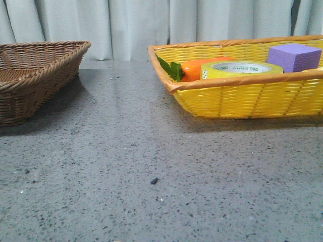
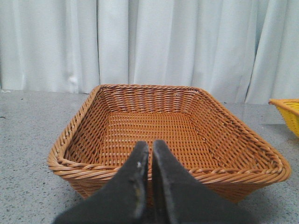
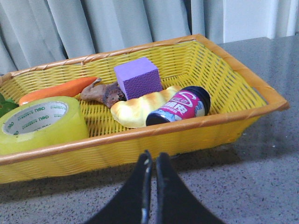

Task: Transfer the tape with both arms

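The tape (image 1: pixel 241 69), a wide yellow-green roll with a white core and green lettering, lies flat in the yellow basket (image 1: pixel 242 101) at the right. In the right wrist view the tape (image 3: pixel 39 122) sits at one end of that basket (image 3: pixel 140 144). My right gripper (image 3: pixel 153 158) is shut and empty, low over the table just outside the basket's near wall. My left gripper (image 2: pixel 150 147) is shut and empty, in front of the near rim of the empty brown wicker basket (image 2: pixel 84 170). Neither gripper shows in the front view.
The yellow basket also holds a purple foam cube (image 3: pixel 138 78), an orange carrot (image 3: pixel 56 90), a bread piece (image 3: pixel 140 106), a dark bottle (image 3: pixel 180 105) and a brown lump (image 3: pixel 103 93). The brown basket (image 1: pixel 30 75) stands at the left. Grey speckled table between; curtain behind.
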`<state>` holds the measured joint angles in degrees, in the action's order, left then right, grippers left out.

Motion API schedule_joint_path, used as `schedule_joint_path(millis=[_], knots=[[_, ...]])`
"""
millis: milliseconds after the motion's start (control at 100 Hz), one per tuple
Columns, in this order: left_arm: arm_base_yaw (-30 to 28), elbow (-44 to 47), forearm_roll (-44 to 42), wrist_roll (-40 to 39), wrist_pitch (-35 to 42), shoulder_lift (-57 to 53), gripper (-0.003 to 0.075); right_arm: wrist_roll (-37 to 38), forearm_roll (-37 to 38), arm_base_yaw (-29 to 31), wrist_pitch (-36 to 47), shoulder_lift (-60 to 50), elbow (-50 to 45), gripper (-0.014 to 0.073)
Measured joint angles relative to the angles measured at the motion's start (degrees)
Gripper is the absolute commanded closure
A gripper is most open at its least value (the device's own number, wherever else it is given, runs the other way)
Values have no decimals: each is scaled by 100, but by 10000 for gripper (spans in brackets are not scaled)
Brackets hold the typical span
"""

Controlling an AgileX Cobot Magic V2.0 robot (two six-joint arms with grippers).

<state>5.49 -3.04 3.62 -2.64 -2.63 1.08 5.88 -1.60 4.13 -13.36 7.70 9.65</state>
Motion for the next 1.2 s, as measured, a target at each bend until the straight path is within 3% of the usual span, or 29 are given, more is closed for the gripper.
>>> schedule_joint_path(millis=[520, 680, 970, 1200], knots=[[0, -5, 0, 0, -133, 0, 741, 0, 0, 0, 0, 0, 0, 660], [-3, -349, -48, 0, -586, 66, 741, 0, 0, 0, -404, 91, 257, 660], [-3, -1279, -256, 0, -1101, 1094, 741, 0, 0, 0, -1426, 1338, 1445, 660], [-3, -1385, -268, 0, -645, 1853, 741, 0, -133, 0, -1207, 2080, 1930, 660]])
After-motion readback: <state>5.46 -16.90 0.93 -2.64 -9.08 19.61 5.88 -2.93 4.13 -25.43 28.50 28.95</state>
